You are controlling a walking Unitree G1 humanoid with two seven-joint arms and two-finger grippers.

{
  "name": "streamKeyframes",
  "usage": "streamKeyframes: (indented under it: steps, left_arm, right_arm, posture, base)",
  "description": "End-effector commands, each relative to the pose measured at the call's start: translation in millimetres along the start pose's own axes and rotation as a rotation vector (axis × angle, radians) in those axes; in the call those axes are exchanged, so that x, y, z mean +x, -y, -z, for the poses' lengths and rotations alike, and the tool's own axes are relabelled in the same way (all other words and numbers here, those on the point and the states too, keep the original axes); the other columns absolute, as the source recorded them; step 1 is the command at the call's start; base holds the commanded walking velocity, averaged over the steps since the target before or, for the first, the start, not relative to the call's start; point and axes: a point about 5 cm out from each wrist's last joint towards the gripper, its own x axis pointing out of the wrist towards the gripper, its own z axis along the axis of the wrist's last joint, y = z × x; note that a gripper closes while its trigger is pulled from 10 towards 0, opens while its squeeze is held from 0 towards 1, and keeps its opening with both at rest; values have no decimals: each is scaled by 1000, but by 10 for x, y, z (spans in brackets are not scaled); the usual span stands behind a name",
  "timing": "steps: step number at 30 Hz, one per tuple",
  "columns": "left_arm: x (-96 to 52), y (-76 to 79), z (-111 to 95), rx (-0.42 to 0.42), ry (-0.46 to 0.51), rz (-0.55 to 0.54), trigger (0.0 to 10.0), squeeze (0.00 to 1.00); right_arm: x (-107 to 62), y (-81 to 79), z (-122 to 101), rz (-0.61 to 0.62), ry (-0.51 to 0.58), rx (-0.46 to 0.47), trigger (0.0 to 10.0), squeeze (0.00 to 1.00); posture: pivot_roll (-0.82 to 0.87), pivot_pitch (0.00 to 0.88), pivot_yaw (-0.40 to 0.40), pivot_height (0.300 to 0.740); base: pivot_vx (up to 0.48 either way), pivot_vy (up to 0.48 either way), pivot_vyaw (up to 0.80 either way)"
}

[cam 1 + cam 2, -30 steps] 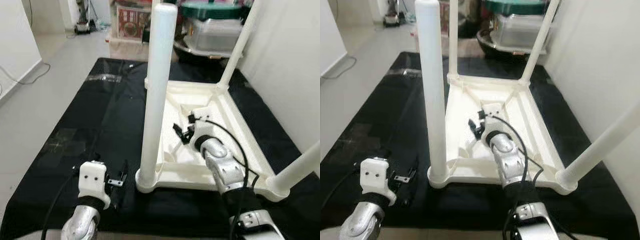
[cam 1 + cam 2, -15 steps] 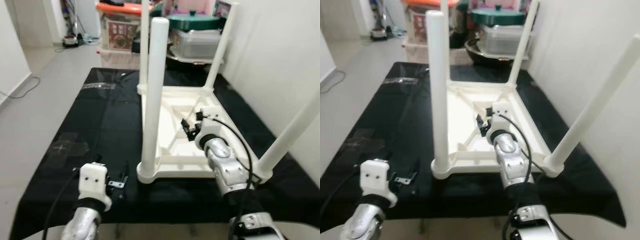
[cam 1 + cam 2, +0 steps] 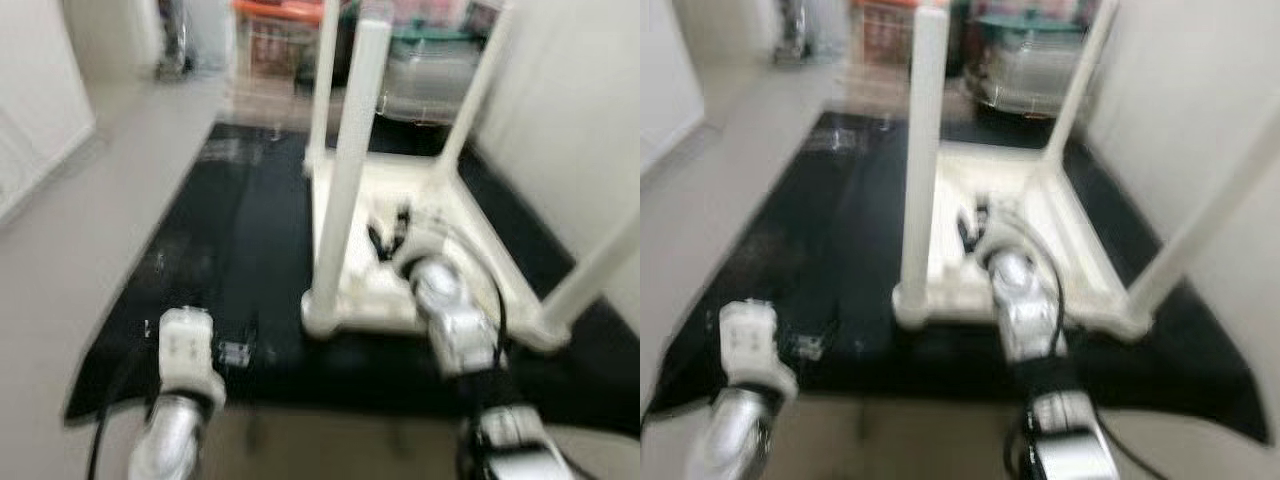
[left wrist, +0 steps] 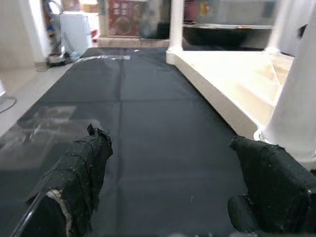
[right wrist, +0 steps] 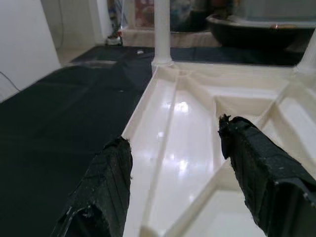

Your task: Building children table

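Note:
A cream children's table (image 3: pixel 440 205) lies upside down on a black cloth (image 3: pixel 255 220), its round white legs (image 3: pixel 352 160) pointing up. My right gripper (image 3: pixel 388 232) hovers over the table's ribbed underside (image 5: pixel 187 128), open, with nothing between its black fingers (image 5: pixel 106 182). My left gripper (image 3: pixel 235 352) sits low over the cloth near its front edge, left of the nearest leg (image 4: pixel 296 103), also open and empty. The head views are blurred.
A white wall (image 3: pixel 570 110) runs close along the right of the cloth. Storage boxes and a dark lidded pot (image 3: pixel 1025 70) stand behind the table. Grey floor (image 3: pixel 110 170) stretches to the left, and the cloth's front edge (image 3: pixel 940 395) is near me.
The whole picture has shifted and blurred, so the camera moved back and sideways. Both grippers have shifted a little relative to the table and stay open.

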Motion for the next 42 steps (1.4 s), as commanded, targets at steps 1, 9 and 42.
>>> streamKeyframes:
  steps: [1,9,42]
  left_arm:
    - [25,-1,-3,-6,0,1,10000,0]
    - [32,-25,10,15,-9,-7,10000,0]
    - [57,-1,79,53,-24,-16,10000,0]
  right_arm:
    - [1,49,-5,21,3,12,10000,0]
    - [-1,113,-25,71,16,12,10000,0]
    - [-192,147,-809,77,522,-305,10000,0]
  posture:
    - [126,0,-87,740]
    - [124,0,-86,740]
    - [104,0,-91,740]
  base:
    - [0,0,0]
    - [0,0,0]
    - [0,-145,0]
